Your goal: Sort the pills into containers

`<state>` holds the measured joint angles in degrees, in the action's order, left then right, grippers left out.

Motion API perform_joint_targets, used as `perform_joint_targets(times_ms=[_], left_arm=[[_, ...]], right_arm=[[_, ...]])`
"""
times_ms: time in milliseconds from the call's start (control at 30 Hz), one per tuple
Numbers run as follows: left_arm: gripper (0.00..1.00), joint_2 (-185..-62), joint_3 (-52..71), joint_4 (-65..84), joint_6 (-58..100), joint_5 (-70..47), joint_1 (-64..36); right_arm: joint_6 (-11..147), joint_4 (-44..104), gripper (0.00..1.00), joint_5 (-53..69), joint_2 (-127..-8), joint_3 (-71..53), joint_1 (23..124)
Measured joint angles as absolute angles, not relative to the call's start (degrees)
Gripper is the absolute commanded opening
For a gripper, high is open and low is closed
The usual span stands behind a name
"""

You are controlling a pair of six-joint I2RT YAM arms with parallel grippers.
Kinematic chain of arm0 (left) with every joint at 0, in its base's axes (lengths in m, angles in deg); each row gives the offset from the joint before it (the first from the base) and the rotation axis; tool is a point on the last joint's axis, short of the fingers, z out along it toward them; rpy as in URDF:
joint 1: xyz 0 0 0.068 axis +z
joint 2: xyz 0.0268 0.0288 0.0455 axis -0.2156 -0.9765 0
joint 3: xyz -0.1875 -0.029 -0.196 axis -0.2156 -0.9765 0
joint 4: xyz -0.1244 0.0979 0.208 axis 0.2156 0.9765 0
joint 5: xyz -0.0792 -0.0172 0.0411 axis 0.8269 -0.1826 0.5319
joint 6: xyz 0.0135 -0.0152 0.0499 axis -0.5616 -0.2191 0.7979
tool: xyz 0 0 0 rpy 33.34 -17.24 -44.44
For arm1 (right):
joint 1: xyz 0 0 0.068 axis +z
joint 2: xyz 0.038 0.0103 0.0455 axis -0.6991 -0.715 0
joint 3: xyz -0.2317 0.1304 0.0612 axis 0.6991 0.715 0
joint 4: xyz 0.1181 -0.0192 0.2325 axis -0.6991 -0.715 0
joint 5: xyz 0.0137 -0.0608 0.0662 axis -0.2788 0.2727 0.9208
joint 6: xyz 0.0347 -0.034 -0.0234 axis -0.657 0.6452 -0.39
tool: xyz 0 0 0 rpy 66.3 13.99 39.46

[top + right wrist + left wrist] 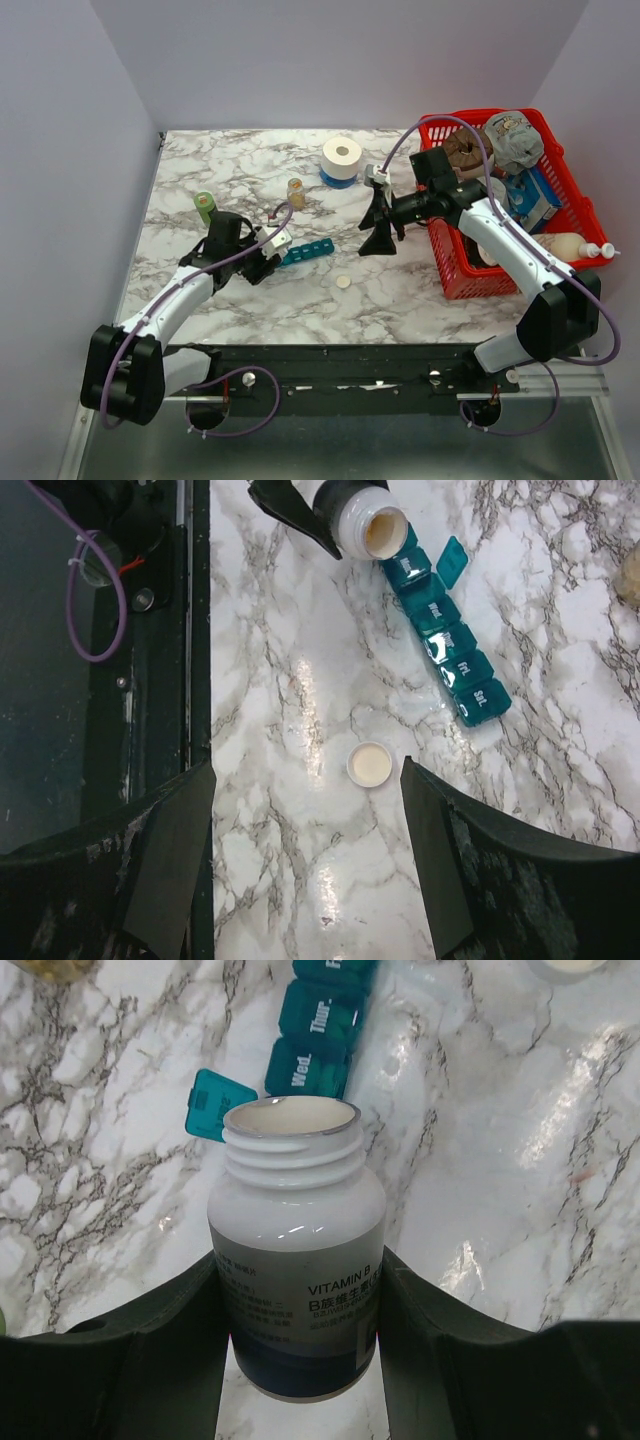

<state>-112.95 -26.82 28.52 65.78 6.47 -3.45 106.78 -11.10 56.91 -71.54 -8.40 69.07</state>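
Because its mouth must reach the open compartment, white plastic vitamin bottle [295, 1190] sits clamped between left gripper [300, 1295] fingers, tipped toward long teal plastic pill organizer strip [310, 1065] just past their tips. Pills: none seen loose, likely inside. Right gripper [305, 770] fingers apart, round white cap [368, 764] between them, below.

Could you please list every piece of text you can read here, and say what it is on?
"VITAMIN B" and "B族维生素": label of the open white bottle.
"Wed.": a lid of the teal pill organizer.
"Thur": the next lid along.
"Fri." and "Sat.": the two lids after that.
Smaller label print and other lids: too blurred to read.
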Motion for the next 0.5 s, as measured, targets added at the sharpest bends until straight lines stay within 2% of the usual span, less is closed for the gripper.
perform_joint_targets(times_ms=[500], left_arm=[[0.0, -119.0, -24.0, 33.7, 67.9, -1.5, -6.3]], right_arm=[[106.9, -11.2, 0.84, 57.4, -71.6, -8.2, 68.3]])
